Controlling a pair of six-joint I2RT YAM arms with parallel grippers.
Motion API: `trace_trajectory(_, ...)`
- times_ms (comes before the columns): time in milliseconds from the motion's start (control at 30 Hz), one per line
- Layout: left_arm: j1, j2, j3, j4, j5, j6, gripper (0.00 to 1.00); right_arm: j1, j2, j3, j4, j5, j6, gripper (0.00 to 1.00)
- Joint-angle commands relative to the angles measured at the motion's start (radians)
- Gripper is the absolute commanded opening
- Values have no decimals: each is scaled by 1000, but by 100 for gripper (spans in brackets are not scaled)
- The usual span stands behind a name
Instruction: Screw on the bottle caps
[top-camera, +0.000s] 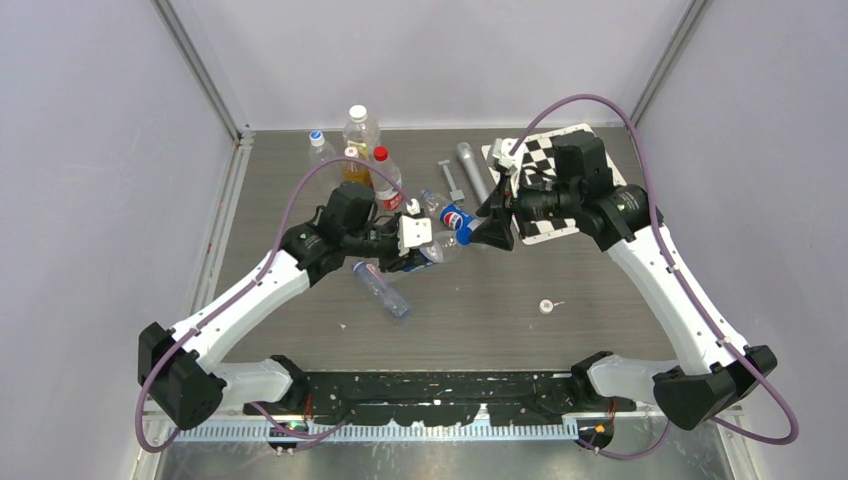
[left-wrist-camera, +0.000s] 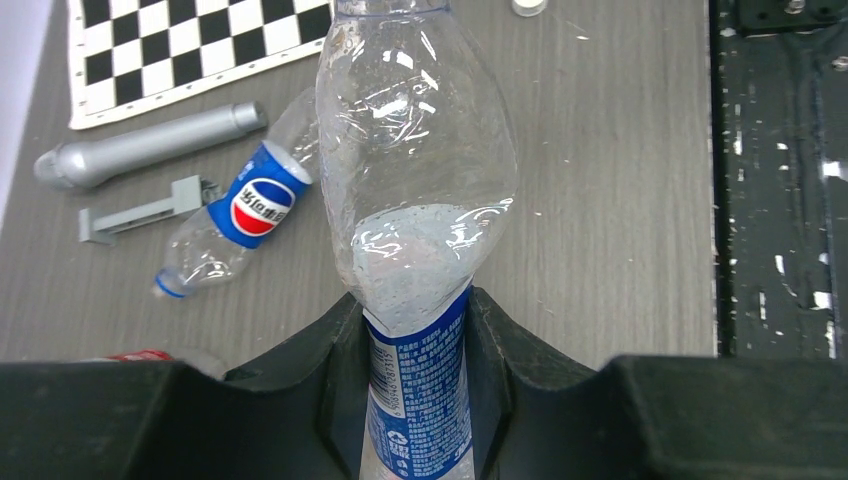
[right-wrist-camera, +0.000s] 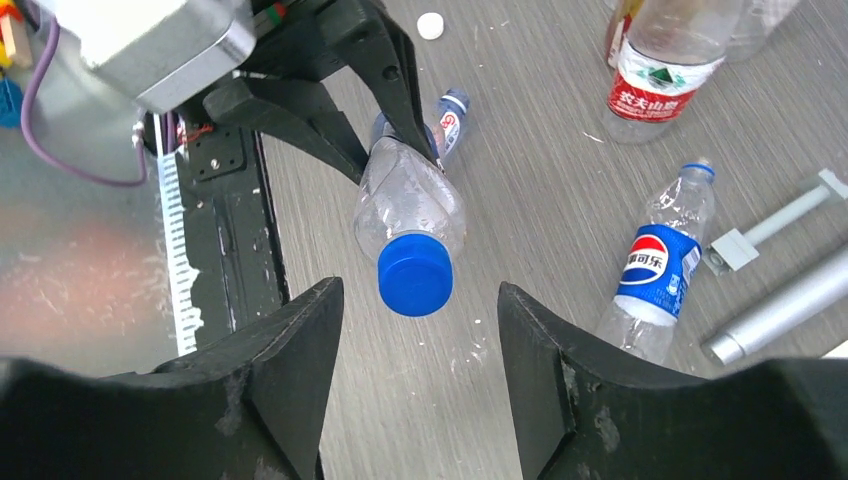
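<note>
Nearest: right gripper (right-wrist-camera: 420, 295) fingers spread, blue cap (right-wrist-camera: 415, 275) in gap between them, touching neither. Cap sits on neck of blue-labelled bottle (right-wrist-camera: 405, 195), held aloft mid-scene; left gripper (left-wrist-camera: 418, 305) pinches its label end. Bottle axis runs left-right, cap end facing right gripper. Looks like close-and-twist next.
</note>
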Motion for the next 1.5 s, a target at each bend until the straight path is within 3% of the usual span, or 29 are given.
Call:
trace_trajectory(0,7,10,56,-45,114,6,0,1,-1,5,-35,-100,-159,62)
trace_trajectory(533,6,13,70,-49,168,-15,0,47,27,12,-101,-125,-204,57)
trace_trajectory(767,6,12,69,-33,166,-33,0,53,40,18,-120,-115,-201,50)
trace_trajectory(900,6,15,71,-18,163,-44,0,55,51,21,-127,-112,-186,35)
trace_trajectory(967,6,16,70,-4,158,-50,0,55,57,25,-126,-107,-170,21)
trace_trajectory(1000,6,16,69,3,154,-50,0,55,62,26,-122,-101,-162,9)
trace_trajectory(1067,6,15,59,28,130,-53,0,54,71,31,-111,-87,-129,1)
trace_trajectory(1200,-3,-6,13,130,30,-76,0,54,95,29,-24,-1,132,0)
trace_trajectory(1367,-123,-62,-111,377,-284,-38,0,55,119,28,68,292,583,0)
trace_trajectory(1467,-225,-77,-193,567,-483,11,0,54,112,3,109,362,812,0)
